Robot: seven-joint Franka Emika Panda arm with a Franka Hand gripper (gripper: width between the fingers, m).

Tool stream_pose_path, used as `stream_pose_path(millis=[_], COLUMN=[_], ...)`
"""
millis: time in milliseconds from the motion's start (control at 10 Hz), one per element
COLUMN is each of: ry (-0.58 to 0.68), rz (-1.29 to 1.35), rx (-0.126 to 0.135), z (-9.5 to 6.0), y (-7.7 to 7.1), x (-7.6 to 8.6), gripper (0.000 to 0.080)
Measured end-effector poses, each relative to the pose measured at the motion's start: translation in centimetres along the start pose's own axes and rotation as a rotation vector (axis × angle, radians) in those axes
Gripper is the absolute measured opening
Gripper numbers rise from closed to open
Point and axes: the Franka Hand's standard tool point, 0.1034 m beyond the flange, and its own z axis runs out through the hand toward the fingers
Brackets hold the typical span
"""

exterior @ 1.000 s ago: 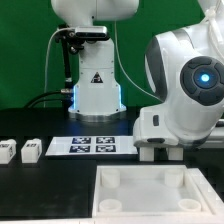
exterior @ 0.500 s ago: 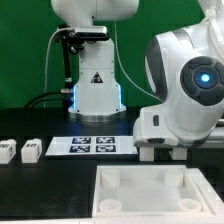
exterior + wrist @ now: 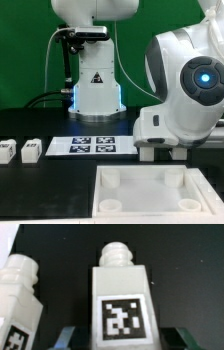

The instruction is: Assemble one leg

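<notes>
My gripper (image 3: 112,340) hung low over the counter (image 3: 185,258), its two dark fingers (image 3: 68,336) flanking the base of the leg (image 3: 120,291). I could not tell whether they pressed it or stood just clear. The leg's tag faced my wrist camera. A second leg (image 3: 20,294) lay just beside it. In the exterior view, my arm hid both.

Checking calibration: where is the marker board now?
The marker board lies flat, with a leg toward the exterior view's left, the gripper toward the exterior view's right.
</notes>
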Motion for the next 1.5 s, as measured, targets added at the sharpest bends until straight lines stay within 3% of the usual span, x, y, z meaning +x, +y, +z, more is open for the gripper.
stream_pose_path(millis=[400, 700, 800, 900, 1100, 1200, 1400, 1500], ry=[0.12, 0.39, 0.479, 0.591, 0.787, 0.861, 1.06, 1.151], rz=[-0.084, -0.097, -0.09, -0.094, -0.1, -0.104, -0.128, -0.16], rx=[0.021, 0.045, 0.049, 0.056, 0.059, 0.063, 0.074, 0.058], z=[-6.8, -13.5, -16.9, -18.5, -17.2, -17.4, -18.9, -21.1], y=[2.2, 3.3, 3.6, 3.2, 3.3, 3.3, 3.8, 4.7], x=[-0.4, -1.4, -2.2, -2.1, -1.7, -1.7, -0.2, 0.2], gripper=[0.0291, 0.0291, 0.0291, 0.0291, 0.0291, 0.0291, 0.0291, 0.0291])
